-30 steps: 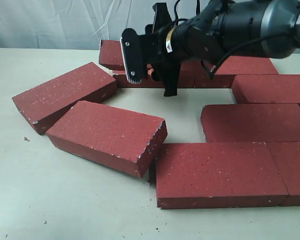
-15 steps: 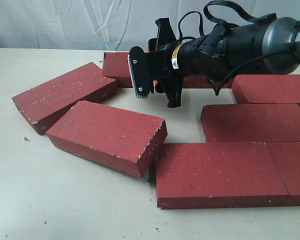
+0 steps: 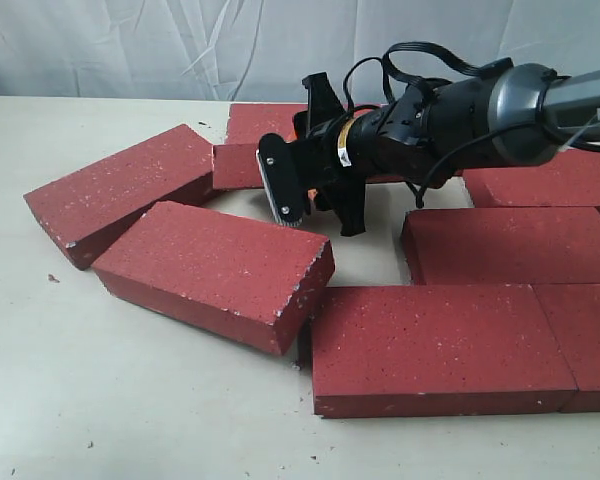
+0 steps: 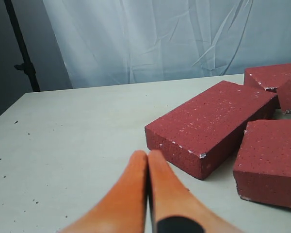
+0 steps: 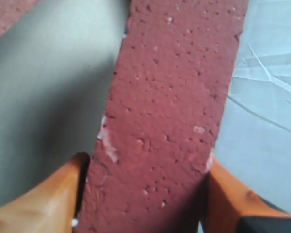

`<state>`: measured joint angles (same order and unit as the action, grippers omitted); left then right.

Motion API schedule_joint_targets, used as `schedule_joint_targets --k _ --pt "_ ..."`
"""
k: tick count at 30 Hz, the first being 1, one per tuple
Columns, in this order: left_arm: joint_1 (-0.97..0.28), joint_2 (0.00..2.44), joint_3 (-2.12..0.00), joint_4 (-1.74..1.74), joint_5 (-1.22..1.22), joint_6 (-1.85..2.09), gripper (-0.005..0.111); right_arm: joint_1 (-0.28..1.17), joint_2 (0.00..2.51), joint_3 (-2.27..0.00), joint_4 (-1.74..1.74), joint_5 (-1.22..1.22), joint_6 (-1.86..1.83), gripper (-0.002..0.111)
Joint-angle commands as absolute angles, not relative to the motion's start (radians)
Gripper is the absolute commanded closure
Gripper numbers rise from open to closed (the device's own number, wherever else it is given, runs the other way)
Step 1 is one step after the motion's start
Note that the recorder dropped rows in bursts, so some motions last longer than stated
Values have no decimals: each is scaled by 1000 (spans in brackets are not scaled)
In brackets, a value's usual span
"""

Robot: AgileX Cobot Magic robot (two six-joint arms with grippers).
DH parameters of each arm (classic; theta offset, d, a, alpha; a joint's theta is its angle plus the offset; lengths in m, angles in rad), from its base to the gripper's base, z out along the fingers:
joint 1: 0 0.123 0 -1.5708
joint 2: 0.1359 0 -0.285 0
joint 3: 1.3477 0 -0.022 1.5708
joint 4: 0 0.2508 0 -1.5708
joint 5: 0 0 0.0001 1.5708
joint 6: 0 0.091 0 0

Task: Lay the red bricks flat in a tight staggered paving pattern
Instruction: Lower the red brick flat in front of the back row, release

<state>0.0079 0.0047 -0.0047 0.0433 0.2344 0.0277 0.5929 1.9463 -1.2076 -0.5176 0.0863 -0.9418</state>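
Held brick [image 3: 238,165] sat at 12 o'clock on worktop [image 3: 130,400], mostly hidden behind right gripper [image 3: 315,190]; contact with worktop unclear. Right gripper clamped across brick, orange fingers [image 5: 48,204] on both sides. Paved bricks [image 3: 510,245] at 3 o'clock were cut off by frame edge. Left gripper [image 4: 147,162] was pressed together, empty. Worktop was pale, crumb-speckled; wrinkled white curtain [image 3: 130,50] hung behind.

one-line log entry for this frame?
right gripper: shut on back brick | left gripper: shut, empty | front-left brick: askew, unplaced
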Motion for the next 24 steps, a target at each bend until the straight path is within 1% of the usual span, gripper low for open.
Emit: schedule_joint_targets --k 1,2,3,4,10,19,22,24 --pt "7 0 0 45 231 26 107 589 1946 -1204 -526 74 -940 36" --pt "7 0 0 45 231 26 107 589 1946 -1204 -526 74 -940 25" --pt "7 0 0 45 231 26 107 589 1946 -1204 -526 74 -940 21" --pt "7 0 0 45 231 26 107 589 1946 -1204 -526 74 -940 20" --pt "7 0 0 45 231 26 107 594 1936 -1204 -521 88 -940 20" --pt "7 0 0 45 231 26 107 718 1775 -1204 -458 382 -933 20" --pt "7 0 0 45 231 26 107 744 1711 -1204 -458 441 -867 20" --pt "7 0 0 45 231 26 107 746 1661 -1204 -462 453 -751 21"
